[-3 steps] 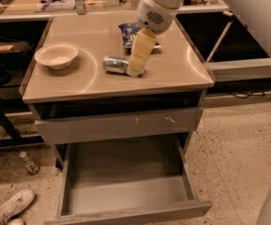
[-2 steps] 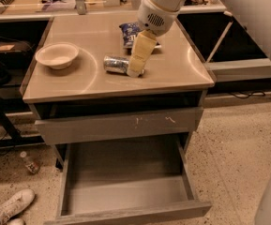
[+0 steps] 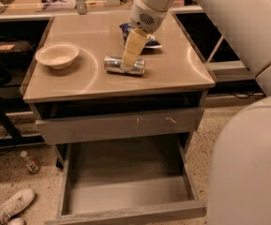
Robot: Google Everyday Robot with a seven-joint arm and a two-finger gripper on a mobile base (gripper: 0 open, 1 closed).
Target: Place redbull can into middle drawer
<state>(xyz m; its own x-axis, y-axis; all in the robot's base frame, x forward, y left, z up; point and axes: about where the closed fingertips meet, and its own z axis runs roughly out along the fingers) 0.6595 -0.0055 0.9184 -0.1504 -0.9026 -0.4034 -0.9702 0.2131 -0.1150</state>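
Note:
The redbull can (image 3: 114, 64), slim and silver with bluish patches, lies on its side near the middle of the tan tabletop (image 3: 177, 74). My gripper (image 3: 128, 64) comes down from the white arm at the upper right. Its cream tip sits right at the can's middle and covers part of it. The middle drawer (image 3: 125, 191) is pulled wide open low at the front, with a flat grey bottom and nothing in it. It lies below and in front of the can.
A cream bowl (image 3: 57, 55) stands to the left of the can. A blue chip bag (image 3: 150, 41) lies behind the gripper. The scuffed upper drawer front (image 3: 121, 124) stands slightly out. The arm's white body (image 3: 247, 149) fills the right. A shoe (image 3: 13, 204) and a small bottle (image 3: 30, 162) lie on the floor at left.
My gripper has shifted a little to the left, from the can's right end to over its middle. The can, bowl and drawers have not moved.

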